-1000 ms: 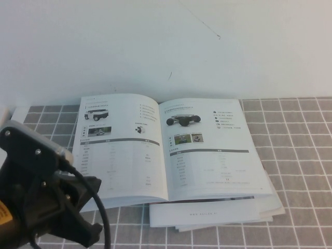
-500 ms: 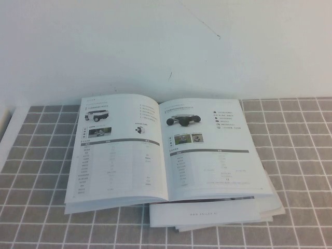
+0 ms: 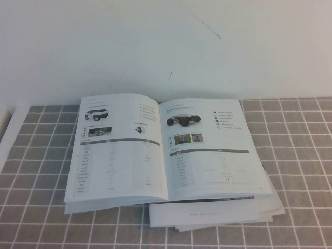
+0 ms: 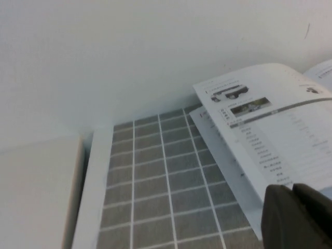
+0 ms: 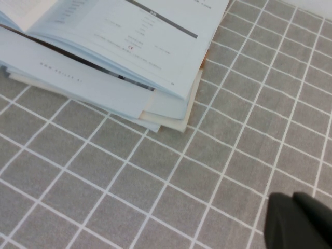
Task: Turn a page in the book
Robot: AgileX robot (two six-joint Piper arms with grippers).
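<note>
The book lies open and flat on the grey checked cloth, near the white wall. Its left page is dense with tables. Its right-hand page has vehicle photos and a sparser table, and lies flat. Neither gripper shows in the high view. My left gripper is shut and empty, hovering by the book's left edge. My right gripper is shut and empty over bare cloth, apart from the book's near right corner.
Loose white booklets lie stacked under the book's near right corner and also show in the right wrist view. A white box-like object and a white strip border the cloth at the left.
My left arm filled the lower left of the high view a second ago and has since withdrawn out of that view. The book has not moved.
</note>
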